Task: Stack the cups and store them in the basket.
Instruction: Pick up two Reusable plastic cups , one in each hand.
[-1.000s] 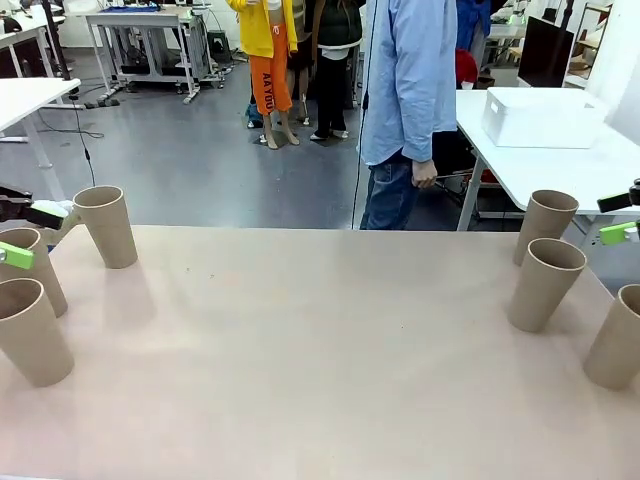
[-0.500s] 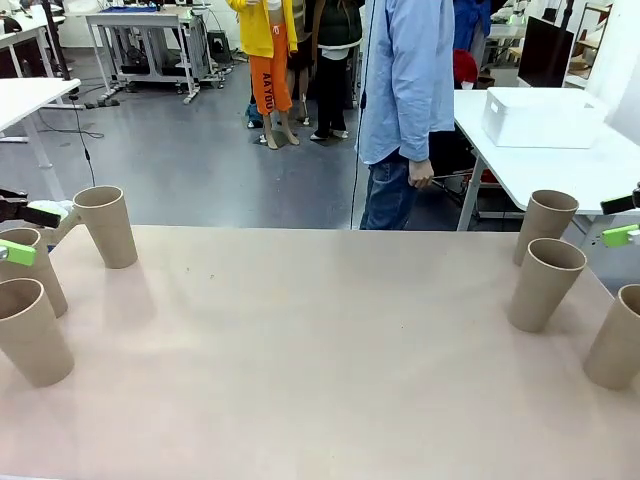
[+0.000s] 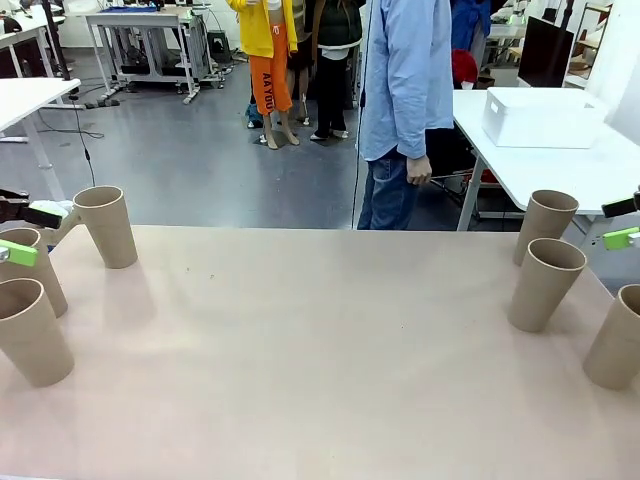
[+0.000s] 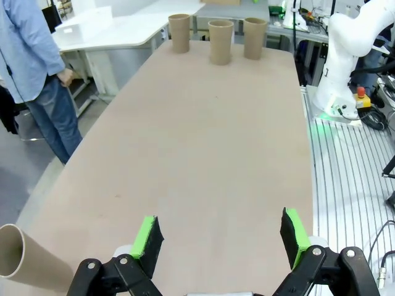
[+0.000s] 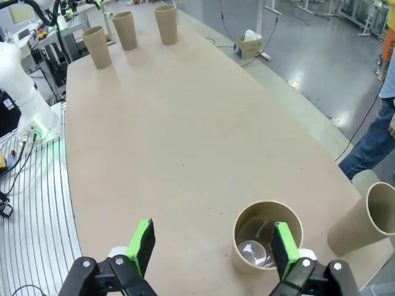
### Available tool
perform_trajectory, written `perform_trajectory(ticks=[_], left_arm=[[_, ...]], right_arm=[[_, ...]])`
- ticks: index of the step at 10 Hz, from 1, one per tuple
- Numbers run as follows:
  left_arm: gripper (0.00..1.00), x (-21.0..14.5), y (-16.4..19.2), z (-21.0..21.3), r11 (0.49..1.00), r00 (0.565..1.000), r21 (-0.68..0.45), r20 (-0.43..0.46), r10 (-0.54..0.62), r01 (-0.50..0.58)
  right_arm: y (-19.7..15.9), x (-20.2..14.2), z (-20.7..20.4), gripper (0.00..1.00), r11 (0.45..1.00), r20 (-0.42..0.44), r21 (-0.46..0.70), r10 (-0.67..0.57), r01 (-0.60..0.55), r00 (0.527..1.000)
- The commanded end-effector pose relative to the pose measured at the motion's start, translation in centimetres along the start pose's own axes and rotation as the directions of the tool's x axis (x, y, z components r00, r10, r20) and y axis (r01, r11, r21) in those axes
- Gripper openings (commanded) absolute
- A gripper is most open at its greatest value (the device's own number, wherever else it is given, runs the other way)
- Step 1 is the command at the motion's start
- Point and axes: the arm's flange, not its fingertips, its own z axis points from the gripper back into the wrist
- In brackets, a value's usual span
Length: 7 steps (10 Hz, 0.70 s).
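Left tool [image 4: 220, 239]: the jaws stand wide apart with nothing between them, only bare bench [image 4: 203, 142] ahead.
Right tool [image 5: 213, 246]: the jaws are spread wide and hold nothing. One cup [image 5: 267, 237] stands upright just beside its right-hand pad, mouth up.
Cups [image 3: 545, 283]: you have six, all upright with mouths up. Three are at the left end of the bench and three at the right end, the two groups well apart.
Basket [image 3: 540, 118]: it sits on the neighbouring white bench [image 3: 600, 165] past the far right corner, well apart from every cup.
Materials and shapes: the cups are matte tan, cardboard-like, tall, handleless and narrower at the foot, and a glossy bottom shows inside the near one. The basket is smooth white plastic with a rim.
Handling, as a judgement: expect the cups to be light, thin-walled and easy to tip or dent. The matte wall should give the pads good grip.
Where to hold: close gently across the wall a little below the rim, leaving the tapered foot free to nest.
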Motion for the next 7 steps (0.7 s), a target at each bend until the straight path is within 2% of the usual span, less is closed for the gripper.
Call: perform_trajectory(ticks=[1,7], left_arm=[[1.00,-0.11,0.03,0.13,1.000,1.000,-0.005,0.012,-0.015,0.015],[1.00,-0.11,0.03,0.13,1.000,1.000,-0.005,0.012,-0.015,0.015]], right_arm=[[-0.22,0.17,-0.04,1.00,1.000,0.021,0.002,0.005,-0.005,1.000],[-0.22,0.17,-0.04,1.00,1.000,0.021,0.002,0.005,-0.005,1.000]])
